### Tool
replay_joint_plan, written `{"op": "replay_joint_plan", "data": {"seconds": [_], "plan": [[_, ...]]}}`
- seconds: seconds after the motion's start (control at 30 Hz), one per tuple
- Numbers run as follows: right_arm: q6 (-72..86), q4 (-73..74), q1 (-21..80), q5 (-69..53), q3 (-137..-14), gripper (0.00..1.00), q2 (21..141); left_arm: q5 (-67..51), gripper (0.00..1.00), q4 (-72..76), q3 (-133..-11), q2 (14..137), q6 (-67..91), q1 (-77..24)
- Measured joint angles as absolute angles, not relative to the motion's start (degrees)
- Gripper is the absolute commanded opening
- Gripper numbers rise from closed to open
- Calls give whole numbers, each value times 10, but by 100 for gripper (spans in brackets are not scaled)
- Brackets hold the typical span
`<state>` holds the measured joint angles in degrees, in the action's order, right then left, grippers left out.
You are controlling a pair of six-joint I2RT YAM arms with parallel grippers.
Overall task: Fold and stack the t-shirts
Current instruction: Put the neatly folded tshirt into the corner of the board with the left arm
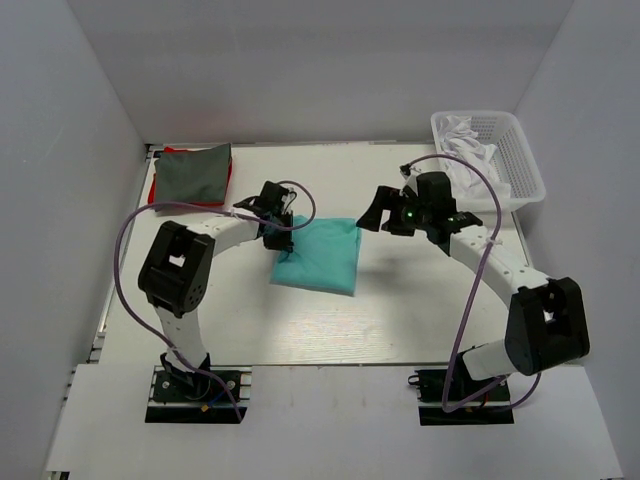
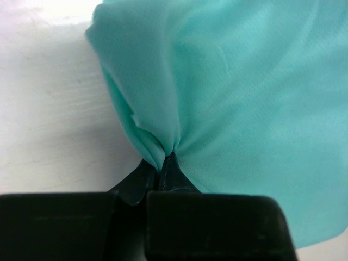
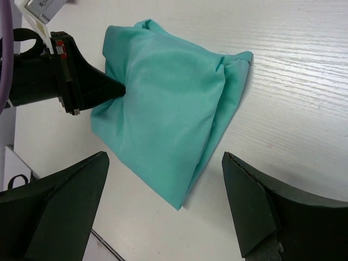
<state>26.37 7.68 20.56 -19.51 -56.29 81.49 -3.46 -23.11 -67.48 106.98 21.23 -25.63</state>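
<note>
1. Pinching the left edge of a folded mint-teal green cloth t-shirt, the left gripper has its black fingers closed tight on a gathered bunch of fabric.
2. From the left wrist camera, the teal cloth puckers into narrow folds exactly where the fingertips meet.
3. The teal shirt lies on the white table near its middle, between the two arms.
4. The right gripper hangs near the shirt's right edge, jaws spread wide and holding nothing.
5. At the table's far-left corner, a folded dark grey t-shirt rests on top of a red t-shirt, of which only a thin edge shows.
6. A white plastic lattice basket stands at the far-right corner, well apart from the shirts, with crumpled white cloth inside.
</note>
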Motion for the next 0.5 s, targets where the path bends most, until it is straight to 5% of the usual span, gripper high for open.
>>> {"op": "replay_joint_plan", "data": {"seconds": [0.5], "plan": [[238, 107, 195, -91, -537, 90, 722, 70, 0, -307, -884, 1061, -18, -207]]}}
